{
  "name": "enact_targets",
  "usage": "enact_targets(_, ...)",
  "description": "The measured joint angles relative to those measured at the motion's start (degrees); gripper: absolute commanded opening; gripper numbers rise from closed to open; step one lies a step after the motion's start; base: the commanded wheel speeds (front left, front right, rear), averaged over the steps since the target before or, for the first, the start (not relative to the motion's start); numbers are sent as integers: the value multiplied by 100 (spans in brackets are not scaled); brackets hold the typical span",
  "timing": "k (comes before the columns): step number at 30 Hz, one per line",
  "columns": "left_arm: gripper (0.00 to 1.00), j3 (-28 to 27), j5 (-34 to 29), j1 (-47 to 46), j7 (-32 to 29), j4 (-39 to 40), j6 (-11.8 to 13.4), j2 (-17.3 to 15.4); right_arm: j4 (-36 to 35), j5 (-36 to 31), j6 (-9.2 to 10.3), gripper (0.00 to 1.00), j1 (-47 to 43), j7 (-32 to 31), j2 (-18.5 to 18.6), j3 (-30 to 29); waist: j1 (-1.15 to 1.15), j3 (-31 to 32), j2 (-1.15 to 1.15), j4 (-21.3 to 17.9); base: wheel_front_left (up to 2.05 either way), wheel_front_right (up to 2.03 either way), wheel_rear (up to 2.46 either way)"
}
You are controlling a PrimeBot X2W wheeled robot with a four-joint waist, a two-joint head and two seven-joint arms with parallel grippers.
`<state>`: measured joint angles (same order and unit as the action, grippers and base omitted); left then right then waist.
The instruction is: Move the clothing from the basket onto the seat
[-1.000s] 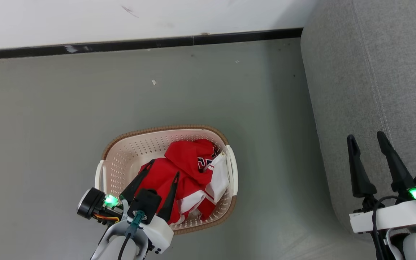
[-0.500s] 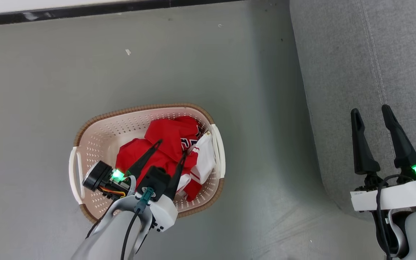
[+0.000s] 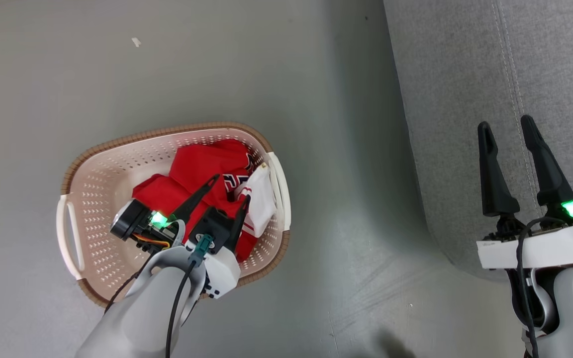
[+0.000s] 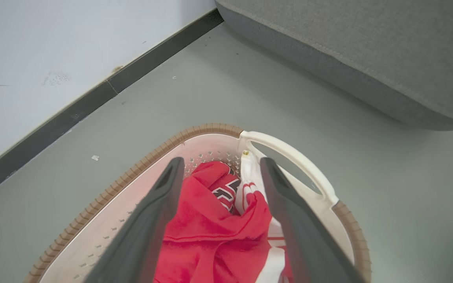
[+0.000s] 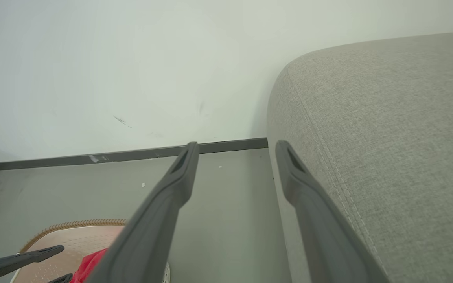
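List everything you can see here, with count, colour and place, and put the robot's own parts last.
clothing: one heap, pieces hard to count, red with white trim, inside the basket
basket: one, cream with a brown rim, on the floor left of the seat
seat: one, grey fabric, at the right of the head view
floor: one, grey, under the basket
scrap: one, white, on the floor beyond the basket
wall: one, white, behind the floor
skirting: one, dark, at the wall's foot
left gripper: one, dark, open, over the clothing
right gripper: one, dark, open, over the seat's edge
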<state>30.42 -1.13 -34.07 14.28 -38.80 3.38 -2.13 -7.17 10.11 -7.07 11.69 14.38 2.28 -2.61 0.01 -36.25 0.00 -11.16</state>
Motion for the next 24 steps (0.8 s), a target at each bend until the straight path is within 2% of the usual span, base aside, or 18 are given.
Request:
enact_targets(14,100,-29,0,-554,-115,-712,59,0,67,148,0,100,250,1,0,60,0,-377,0,-329,0,0,0)
enact_targets(24,100,-210,0,-849,-167,-1170,238,-90,140,232,0,100,425,1,-1,144,0,-554,0,-509,0,0,0)
